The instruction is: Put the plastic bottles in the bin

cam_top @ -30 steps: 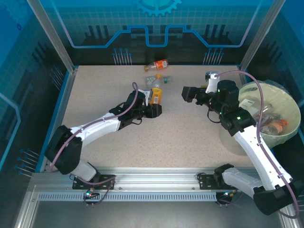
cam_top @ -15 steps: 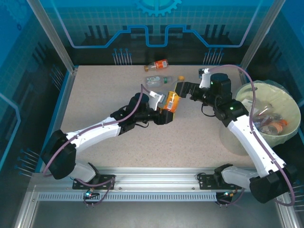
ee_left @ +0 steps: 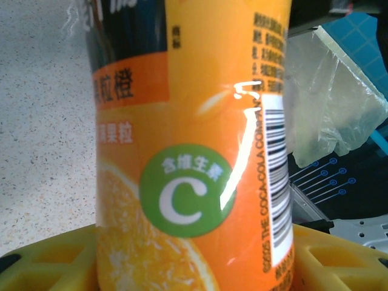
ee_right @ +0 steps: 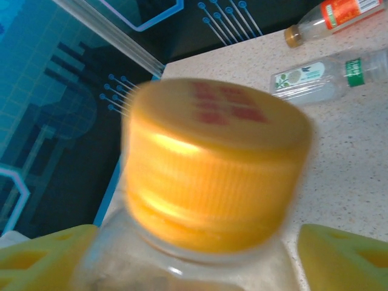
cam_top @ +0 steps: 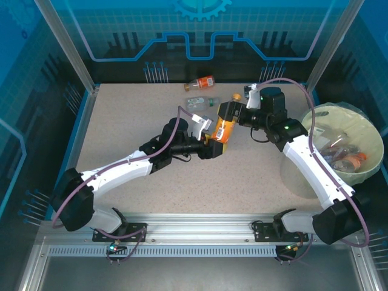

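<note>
At the right edge of the worktop, the bin is partly masked by the right arm, and the bottles inside are blurred by its liner. An orange bottle is clamped at mid-worktop by the left gripper, both ends cropped at the wrist. The right gripper is spread around the blurred yellow cap. One finger is seen clear of the cap, while contact at the other cannot be judged. Two far bottles lie near the back edge.

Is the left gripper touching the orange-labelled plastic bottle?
Touching: the left wrist view shows yellow pads of the left gripper pressed on both sides of the orange-labelled plastic bottle.
</note>
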Controlling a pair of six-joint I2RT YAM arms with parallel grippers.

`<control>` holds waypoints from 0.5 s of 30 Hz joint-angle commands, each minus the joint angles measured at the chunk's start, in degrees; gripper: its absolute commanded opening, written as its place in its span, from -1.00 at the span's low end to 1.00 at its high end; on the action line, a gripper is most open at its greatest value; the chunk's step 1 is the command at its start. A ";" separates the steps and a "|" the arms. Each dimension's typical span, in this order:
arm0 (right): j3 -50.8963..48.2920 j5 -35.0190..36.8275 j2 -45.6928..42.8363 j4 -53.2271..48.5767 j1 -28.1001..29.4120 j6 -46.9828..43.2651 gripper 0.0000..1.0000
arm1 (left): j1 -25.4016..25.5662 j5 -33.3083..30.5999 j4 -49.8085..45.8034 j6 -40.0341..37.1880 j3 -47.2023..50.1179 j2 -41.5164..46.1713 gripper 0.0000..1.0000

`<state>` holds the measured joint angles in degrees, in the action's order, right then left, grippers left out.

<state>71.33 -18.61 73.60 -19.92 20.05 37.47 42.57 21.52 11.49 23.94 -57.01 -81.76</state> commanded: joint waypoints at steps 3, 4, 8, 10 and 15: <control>1.70 -3.80 0.48 -1.24 0.72 -1.23 0.32 | 0.75 1.01 2.51 -1.70 -0.75 1.44 -0.03; 1.71 -3.73 0.47 -1.34 0.80 -1.46 0.26 | 0.76 0.98 2.30 -1.79 -0.90 1.35 -0.03; 1.71 -2.87 -0.02 -0.96 0.78 -2.08 0.08 | 0.72 1.24 1.93 -1.89 -1.23 1.03 -0.04; 1.81 -1.95 -0.36 -0.65 0.80 -2.24 0.02 | 0.76 1.01 1.70 -1.81 -1.51 0.88 0.00; 1.71 5.13 -3.19 -0.90 0.29 -3.78 -0.10 | 0.68 -1.24 -2.12 -1.97 -3.70 0.39 0.63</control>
<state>71.72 -17.93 73.17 -20.36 20.25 36.21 42.89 21.23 10.37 23.40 -57.56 -81.76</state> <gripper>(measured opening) 0.598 0.784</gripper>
